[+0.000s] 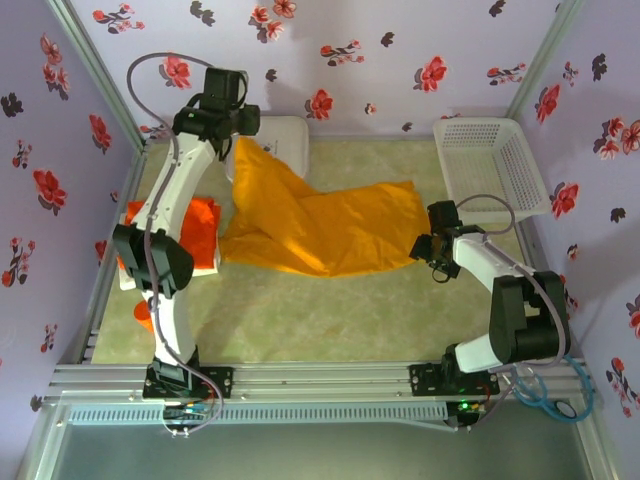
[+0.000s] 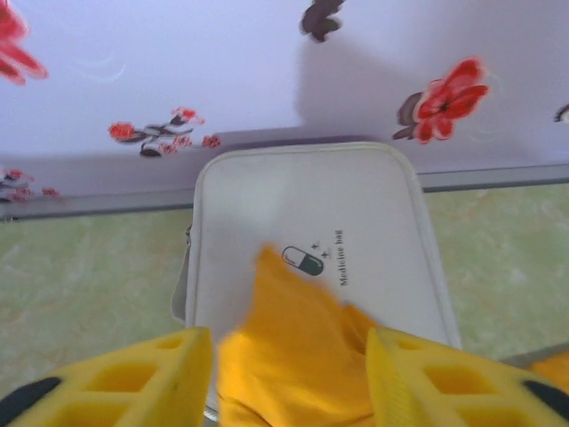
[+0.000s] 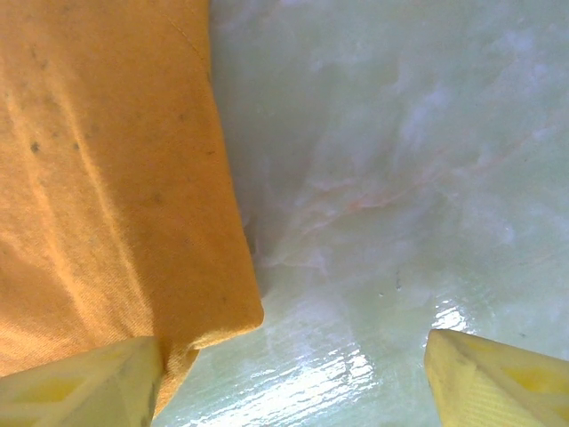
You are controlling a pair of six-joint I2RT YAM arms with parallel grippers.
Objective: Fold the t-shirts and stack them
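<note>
The mustard yellow-orange t-shirt [image 1: 330, 235] lies spread across the middle of the table. One end rises toward the white box at the back. My left gripper [image 1: 238, 135] hangs there, and in the left wrist view its yellow fingers [image 2: 178, 374] stand apart with the mustard cloth [image 2: 293, 302] loose and blurred between them. A bright red-orange t-shirt [image 1: 200, 225] lies bunched at the left under the left arm, with a white edge [image 1: 208, 266] below it. My right gripper [image 1: 432, 255] is open low over the table, just beside the mustard shirt's right corner [image 3: 107, 178], holding nothing.
A white rounded box [image 2: 356, 205] marked "Medicine bag" sits against the back wall [image 1: 285, 135]. A white lattice basket [image 1: 490, 165] stands at the back right. Pale green tabletop [image 1: 330, 310] lies bare in front of the shirt. Flowered walls close three sides.
</note>
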